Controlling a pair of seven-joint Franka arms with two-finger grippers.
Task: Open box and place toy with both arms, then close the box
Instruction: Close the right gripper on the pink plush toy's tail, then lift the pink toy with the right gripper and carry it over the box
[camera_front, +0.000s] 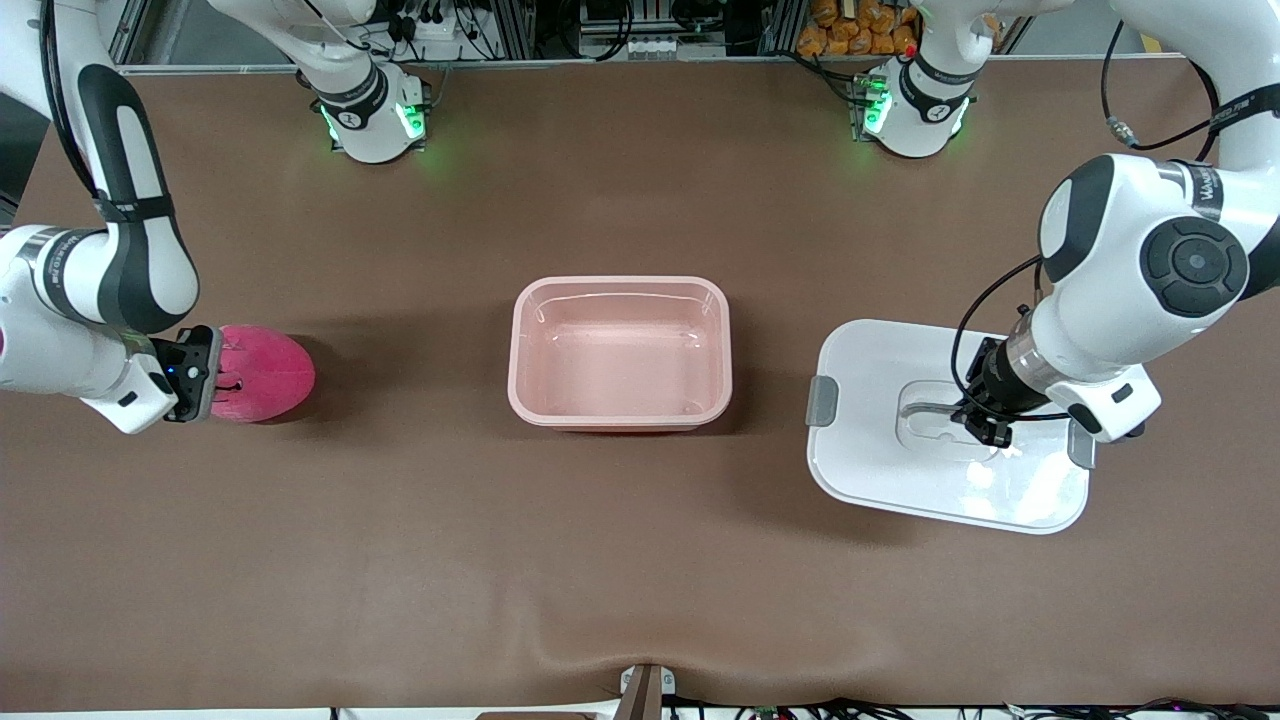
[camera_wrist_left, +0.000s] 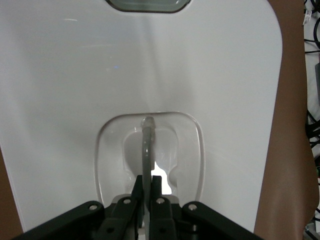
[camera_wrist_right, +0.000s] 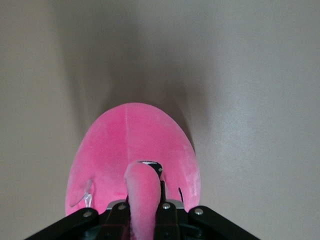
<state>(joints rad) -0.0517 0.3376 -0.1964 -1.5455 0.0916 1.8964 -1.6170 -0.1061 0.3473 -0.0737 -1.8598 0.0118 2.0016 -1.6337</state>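
The pink box stands open in the middle of the table. Its white lid is held up above the table toward the left arm's end, with a grey clip at its side. My left gripper is shut on the lid's grey handle, down in the recess. The hot-pink plush toy lies on the table toward the right arm's end. My right gripper is closing on a protruding part of the toy.
The brown table cover is bare around the box. Both arm bases with green lights stand along the table's top edge. Cables and racks lie past that edge.
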